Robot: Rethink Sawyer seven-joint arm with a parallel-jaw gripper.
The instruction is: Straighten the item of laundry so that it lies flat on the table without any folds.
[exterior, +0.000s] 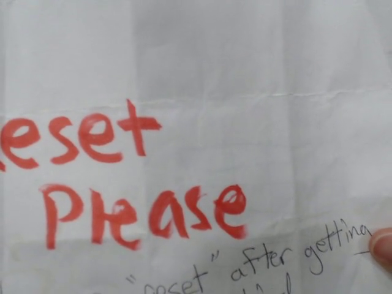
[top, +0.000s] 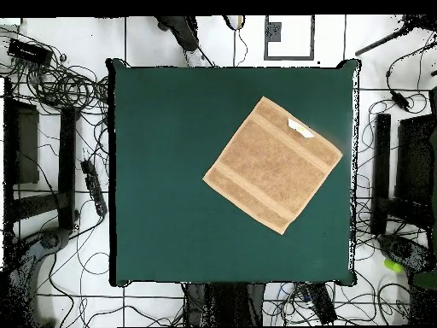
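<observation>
In the overhead view the item of laundry (top: 273, 165), an orange-tan towel, lies spread out on the table (top: 162, 171) in its right half, turned about 45 degrees like a diamond. Two flat woven bands cross it and a small white tag (top: 300, 128) sits near its upper right edge. No folds show on it. The gripper appears in neither view. A white paper sheet (exterior: 196, 79) with red handwriting reading "reset please" fills the front view and hides the table there.
A person's fingertip (exterior: 382, 248) holds the paper at the lower right edge of the front view. Around the table, cables (top: 60, 85) and dark stands (top: 380, 171) lie on the white floor.
</observation>
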